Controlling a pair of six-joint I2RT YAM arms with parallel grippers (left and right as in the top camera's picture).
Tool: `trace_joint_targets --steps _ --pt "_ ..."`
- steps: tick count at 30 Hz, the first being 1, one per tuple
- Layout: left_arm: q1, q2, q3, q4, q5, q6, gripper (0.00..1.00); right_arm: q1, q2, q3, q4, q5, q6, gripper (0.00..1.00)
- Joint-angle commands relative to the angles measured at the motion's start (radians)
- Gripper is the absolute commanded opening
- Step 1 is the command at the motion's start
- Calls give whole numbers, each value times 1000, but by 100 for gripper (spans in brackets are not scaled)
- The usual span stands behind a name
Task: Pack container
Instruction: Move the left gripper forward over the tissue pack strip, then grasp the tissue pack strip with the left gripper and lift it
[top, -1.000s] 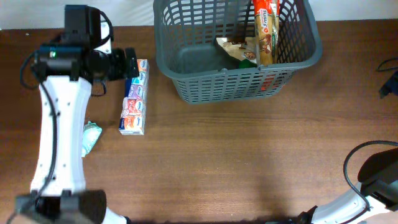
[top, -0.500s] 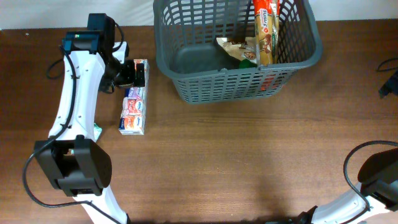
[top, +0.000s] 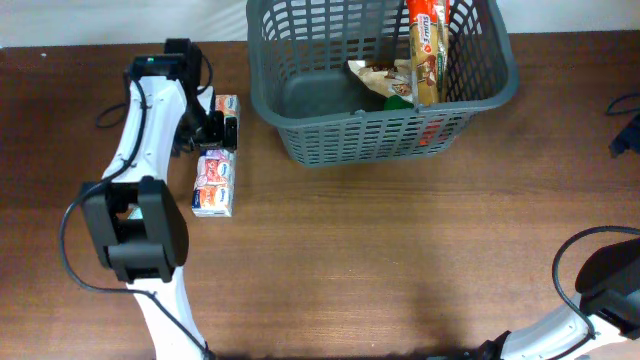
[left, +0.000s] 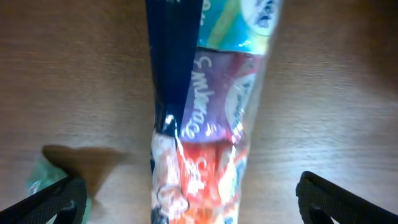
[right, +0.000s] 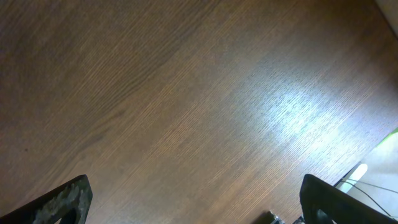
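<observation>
The basket (top: 370, 135) is the biggest thing on the table (top: 400, 250). It stands off to the right of the left pincer (top: 222, 130) and a little farther out, near it but not touching. It is far from the right pincer (right: 199, 202), which hangs over bare wood at the right of the table.

By the look of it, packing is partly done. Inside the basket a long orange biscuit pack (top: 427, 50) leans against the right wall, a brown snack bag (top: 380, 75) lies beside it, and something green (top: 398, 100) shows under the bag. Much of the basket floor is bare, so there is room for more.

At least two things are left outside. The larger is a long clear-wrapped row of small packets (top: 215, 185), lying flat directly beneath the left pincer. Its far end shows beyond the pincer and the rest runs back toward the arm's base. In the left wrist view this row runs up the middle between the two fingertips (left: 53, 202), which stand wide apart on either side and do not press it. The pincer is open and nothing is gripped yet. The likely step in hand is lining up to pick up this row.

The smaller item is a pale green packet (left: 46, 180), just beside the left fingertip.

The right pincer is also wide apart and holds nothing.
</observation>
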Motion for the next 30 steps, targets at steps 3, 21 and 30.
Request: trace_joint_targets --steps 3,21,30 --pt "-3 34 4 15 -11 -28 99 -3 -1 -8 3 12 11 99" --pt "-90 161 3 55 -11 -44 100 -3 -1 -8 3 12 11 99" --pt "-69 182 3 63 -10 -51 100 -3 -1 -8 3 12 11 99"
